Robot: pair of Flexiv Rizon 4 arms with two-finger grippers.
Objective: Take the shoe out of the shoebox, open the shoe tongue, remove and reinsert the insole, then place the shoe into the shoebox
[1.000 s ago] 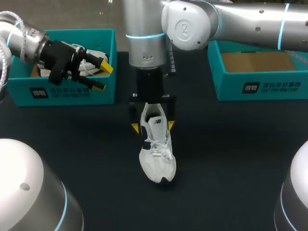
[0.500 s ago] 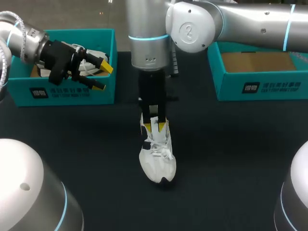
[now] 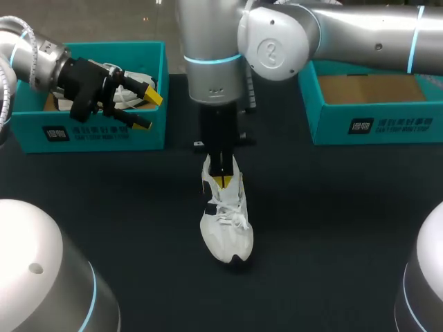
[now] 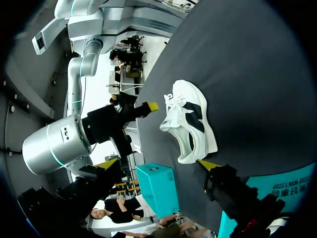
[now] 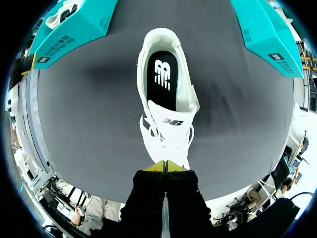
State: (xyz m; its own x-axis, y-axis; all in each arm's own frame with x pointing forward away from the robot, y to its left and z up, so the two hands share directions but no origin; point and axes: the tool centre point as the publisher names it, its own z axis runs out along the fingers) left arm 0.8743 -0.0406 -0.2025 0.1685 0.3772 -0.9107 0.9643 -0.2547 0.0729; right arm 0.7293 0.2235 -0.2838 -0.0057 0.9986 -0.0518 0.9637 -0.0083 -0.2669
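The sneaker (image 3: 226, 225) is seen in white cloth, its insole (image 5: 162, 82) matt black. The shoeboxes (image 3: 377, 123) are made of matt teal cardboard. The table (image 3: 332, 228) is covered in matt black.

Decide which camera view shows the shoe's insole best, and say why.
The right wrist view: it looks straight into the shoe, so the black insole lies in plain sight. In the head view the right gripper covers the shoe's opening. The left wrist view shows the shoe side-on, insole hidden.

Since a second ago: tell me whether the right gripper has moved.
Yes. The right gripper has shut: its tips, then either side of the shoe at its heel end, have come inward and now meet above it.
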